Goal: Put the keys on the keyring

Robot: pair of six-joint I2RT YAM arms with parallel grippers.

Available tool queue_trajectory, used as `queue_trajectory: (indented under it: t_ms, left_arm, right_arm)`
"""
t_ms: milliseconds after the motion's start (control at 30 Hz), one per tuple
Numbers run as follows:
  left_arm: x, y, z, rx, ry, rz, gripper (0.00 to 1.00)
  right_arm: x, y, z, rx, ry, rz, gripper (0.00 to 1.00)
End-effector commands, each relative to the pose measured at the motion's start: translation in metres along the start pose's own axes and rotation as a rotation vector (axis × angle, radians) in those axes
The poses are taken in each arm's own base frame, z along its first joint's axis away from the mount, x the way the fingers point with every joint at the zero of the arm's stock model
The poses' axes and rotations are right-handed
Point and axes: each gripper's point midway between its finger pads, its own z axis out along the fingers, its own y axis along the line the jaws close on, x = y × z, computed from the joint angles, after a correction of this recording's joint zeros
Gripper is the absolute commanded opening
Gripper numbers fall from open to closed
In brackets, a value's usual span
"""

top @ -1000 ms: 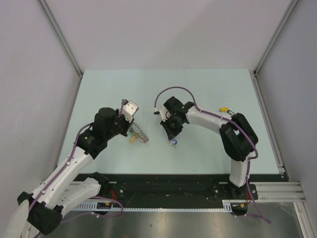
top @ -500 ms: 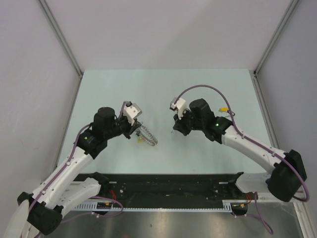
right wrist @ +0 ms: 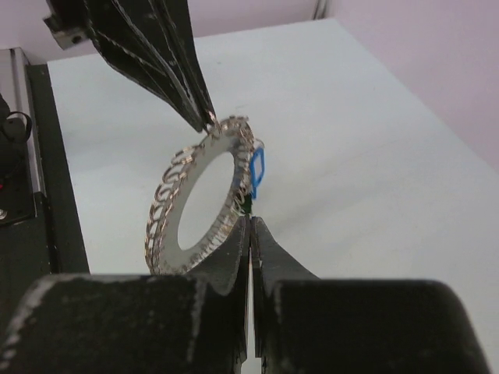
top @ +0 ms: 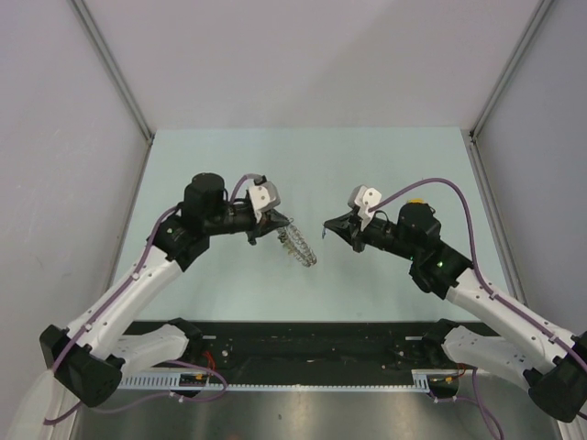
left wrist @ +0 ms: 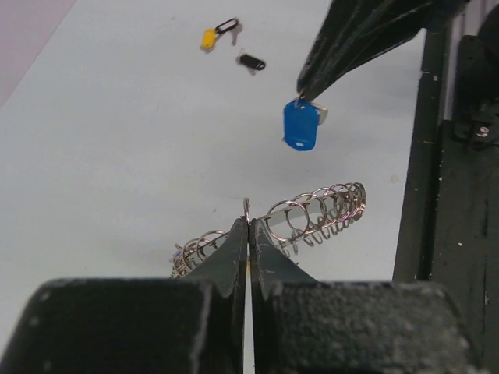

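Left wrist view: left gripper (left wrist: 248,232) clamped keyring (left wrist: 313,215); right gripper (left wrist: 302,93) pinched blue-tagged key (left wrist: 300,125), not yet threaded. Loose on table (left wrist: 117,156): yellow key (left wrist: 209,37), black key (left wrist: 250,62).

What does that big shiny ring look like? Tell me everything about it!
The keyring is a wide, flat, silver-grey metal band with a big round hole and wiry loops coiled along its edge. It is held up on edge, a bit tilted, and the shut left tool pinches its rim.

Pale green table (top: 385,156) — grey walls (top: 55,137), black rail (top: 321,344) in front.
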Motion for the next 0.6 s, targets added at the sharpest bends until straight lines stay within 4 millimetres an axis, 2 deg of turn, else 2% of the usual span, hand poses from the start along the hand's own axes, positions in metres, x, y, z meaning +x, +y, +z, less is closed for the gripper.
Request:
queue_trajectory:
  t_ms: [0, 33, 67, 300, 567]
  left_arm:
    - [-0.039, -0.019, 0.002, 0.145, -0.137, 0.156, 0.00]
    - [-0.033, -0.026, 0.004, 0.178, -0.141, 0.150, 0.00]
    - [-0.034, -0.027, 0.005, 0.186, -0.160, 0.165, 0.00]
    - [-0.021, -0.050, 0.006, 0.278, -0.188, 0.160, 0.01]
    - [-0.006, -0.061, 0.014, 0.303, -0.146, 0.157, 0.01]
  right_arm:
    - [-0.033, 0.007, -0.004, -0.054, -0.148, -0.099, 0.00]
    - [-0.035, 0.012, -0.004, -0.088, -0.161, -0.104, 0.00]
    - [-0.039, 0.014, -0.004, -0.101, -0.183, -0.111, 0.00]
    - [-0.036, 0.026, 0.000, -0.174, -0.225, -0.112, 0.00]
    - [-0.036, 0.041, -0.004, -0.260, -0.237, -0.140, 0.00]
